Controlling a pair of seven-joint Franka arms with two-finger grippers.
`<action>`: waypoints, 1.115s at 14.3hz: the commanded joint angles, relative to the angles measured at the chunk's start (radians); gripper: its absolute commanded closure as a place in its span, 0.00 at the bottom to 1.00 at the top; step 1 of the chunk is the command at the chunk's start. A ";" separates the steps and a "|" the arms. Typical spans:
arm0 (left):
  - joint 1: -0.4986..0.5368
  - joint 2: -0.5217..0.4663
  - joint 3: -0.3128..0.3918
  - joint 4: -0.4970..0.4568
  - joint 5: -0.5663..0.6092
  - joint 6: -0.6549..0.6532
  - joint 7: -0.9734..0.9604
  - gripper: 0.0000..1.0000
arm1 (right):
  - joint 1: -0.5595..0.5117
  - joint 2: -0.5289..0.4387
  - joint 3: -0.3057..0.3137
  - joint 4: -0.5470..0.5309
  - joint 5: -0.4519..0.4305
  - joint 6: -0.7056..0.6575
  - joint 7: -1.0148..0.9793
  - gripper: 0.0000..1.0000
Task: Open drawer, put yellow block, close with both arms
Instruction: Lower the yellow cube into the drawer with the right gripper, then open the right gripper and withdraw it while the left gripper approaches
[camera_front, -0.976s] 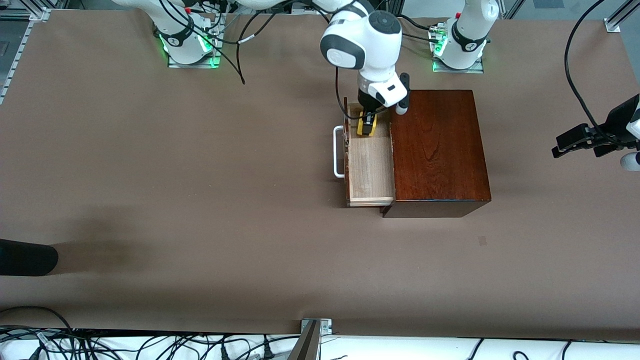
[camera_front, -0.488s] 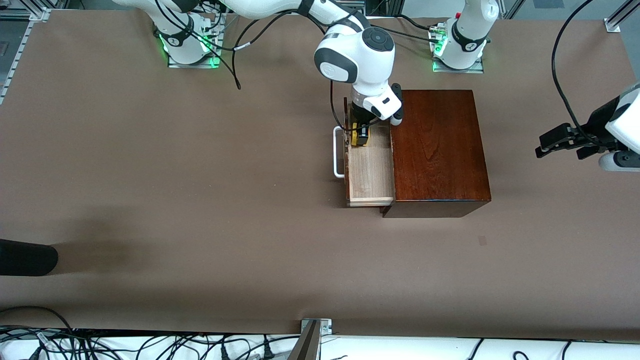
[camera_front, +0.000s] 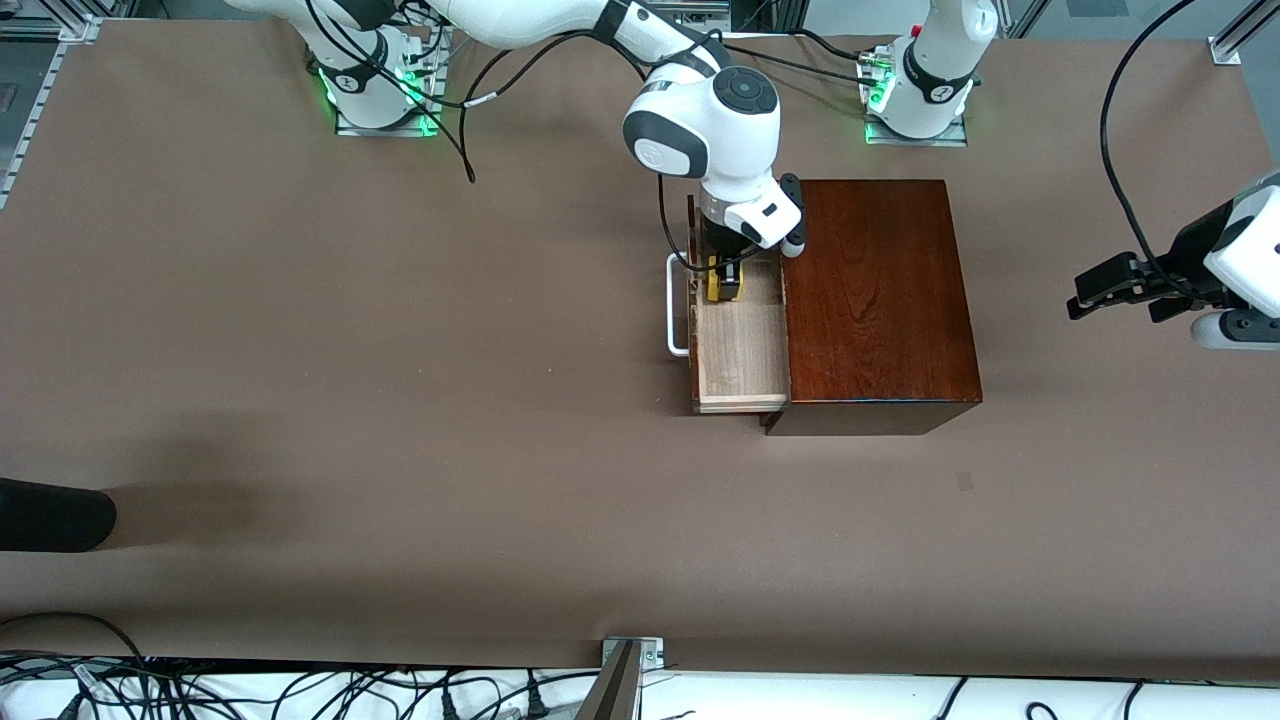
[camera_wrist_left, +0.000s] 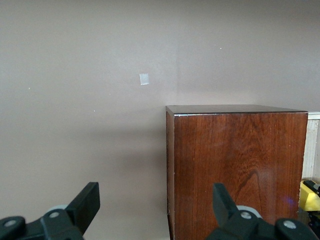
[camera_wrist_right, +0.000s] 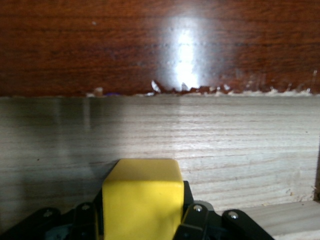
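Yellow block (camera_front: 722, 282) gripped by right hand (camera_front: 724, 283) inside open drawer (camera_front: 741, 350); release next. Left hand (camera_front: 1112, 291) open, waiting.

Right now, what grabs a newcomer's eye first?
The right claw is down in the open drawer, shut on the yellow block, at the end of the tray farther from the front camera. The left claw waits open over bare table beside the mahogany box.

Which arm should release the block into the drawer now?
Right: its claw holds the yellow block inside the open drawer. The left claw waits open, away from the box.
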 joint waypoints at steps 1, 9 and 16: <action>-0.012 0.023 0.002 0.039 -0.017 -0.012 0.016 0.00 | -0.010 0.002 0.006 -0.019 -0.001 0.026 -0.019 0.48; -0.019 0.034 0.003 0.040 -0.012 -0.012 0.025 0.00 | -0.064 -0.140 0.014 -0.009 0.115 -0.050 -0.013 0.00; -0.067 0.048 -0.042 0.034 -0.034 -0.018 0.128 0.00 | -0.241 -0.393 -0.084 -0.009 0.287 -0.210 0.018 0.00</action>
